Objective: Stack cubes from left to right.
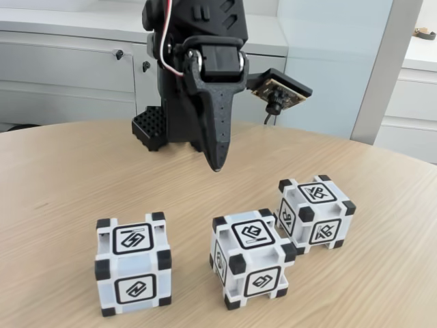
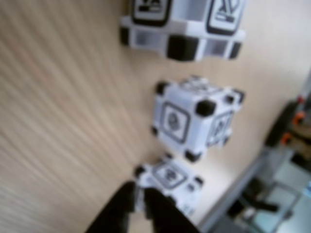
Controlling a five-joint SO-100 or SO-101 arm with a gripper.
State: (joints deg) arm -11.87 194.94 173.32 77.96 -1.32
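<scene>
Three white cubes with black corners stand apart on the wooden table in the fixed view: a left cube [image 1: 133, 263], a middle cube [image 1: 251, 258] and a right cube [image 1: 315, 213] close behind the middle one. My black gripper [image 1: 217, 166] hangs point-down above the table behind the gap between the left and middle cubes, shut and holding nothing. The blurred wrist view shows the same cubes in a column: the right cube [image 2: 182, 24] at the top, the middle cube [image 2: 194, 119], and the left cube [image 2: 170, 180] just past my closed gripper [image 2: 139, 201].
The arm's black base [image 1: 153, 128] stands at the back of the round wooden table [image 1: 61, 191]. White cabinets [image 1: 68, 68] line the wall behind it. Bare tabletop lies left of and in front of the cubes.
</scene>
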